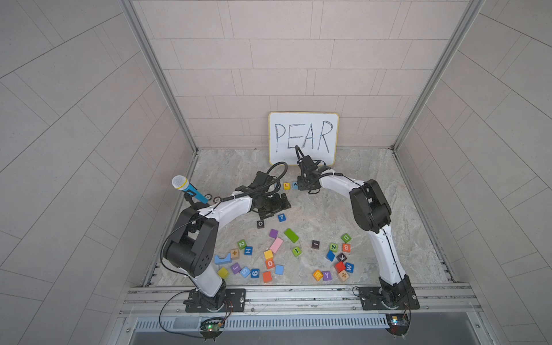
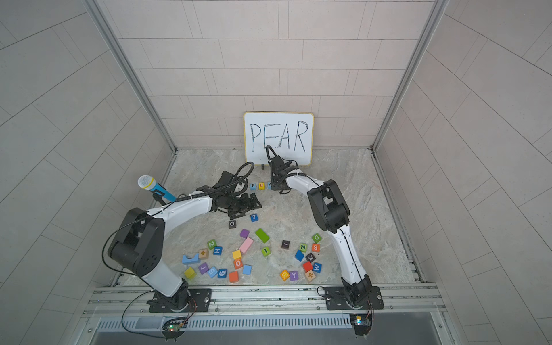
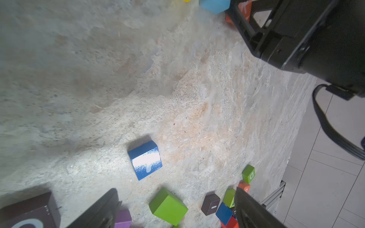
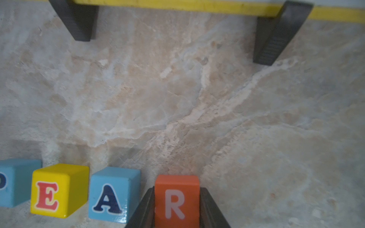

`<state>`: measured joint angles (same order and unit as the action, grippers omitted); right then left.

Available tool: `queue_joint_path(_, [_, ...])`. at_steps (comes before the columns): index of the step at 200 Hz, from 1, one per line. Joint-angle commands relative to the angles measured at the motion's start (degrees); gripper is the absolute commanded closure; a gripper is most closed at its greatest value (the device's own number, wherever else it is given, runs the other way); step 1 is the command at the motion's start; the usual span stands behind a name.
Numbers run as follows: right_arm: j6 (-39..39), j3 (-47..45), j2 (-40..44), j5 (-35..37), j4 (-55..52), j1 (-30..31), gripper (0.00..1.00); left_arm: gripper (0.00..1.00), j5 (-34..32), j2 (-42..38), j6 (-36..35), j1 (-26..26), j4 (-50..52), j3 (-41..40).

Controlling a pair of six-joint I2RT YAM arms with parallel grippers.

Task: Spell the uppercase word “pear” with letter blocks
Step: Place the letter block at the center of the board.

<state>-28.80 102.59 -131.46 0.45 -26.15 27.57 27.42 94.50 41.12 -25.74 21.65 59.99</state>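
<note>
Right gripper (image 4: 177, 190) is clamped on the orange R block (image 4: 176, 201), one finger on each side face, white R facing the wrist camera. The R sits at the end of the row, just beside the light-blue A block (image 4: 112, 195), with a narrow gap and not touching. Can't tell if the R is down on the table, as its bottom edge is cut off.

Next along is the yellow E block (image 4: 57, 190), then the light-blue P block (image 4: 15, 181), only partly in frame. The row reads P-E-A-R. In a top view, P (image 2: 253, 185) and E (image 2: 261, 185) lie on the marble table (image 1: 343, 215) in front of the whiteboard (image 1: 303, 137) with PEAR handwritten on it. There the right gripper (image 1: 306, 186) hides the R and part of the A.

Left gripper (image 3: 175, 189) has its jaws wide apart and holds nothing. It sits low over the table, just behind the blue 7 cube (image 1: 281, 217) and the black O cube (image 1: 260, 223).

Spare coloured blocks (image 1: 276, 245) are scattered near the front edge. A blue microphone (image 1: 188, 188) stands at the left side.
</note>
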Motion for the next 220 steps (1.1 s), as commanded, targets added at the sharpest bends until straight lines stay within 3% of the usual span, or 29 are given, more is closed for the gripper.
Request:
queue_joint_path(1, [-0.9,0.3,-1.3,0.6,-1.5,-0.4,0.62,0.05,0.2,-1.3,-0.3,0.4,-0.1,-0.2])
queue_joint_path(220, [-1.4,1.6,1.7,1.0,-2.6,-0.8,0.57,0.05,0.5,-2.8,-0.1,0.4,-1.3,-2.2])
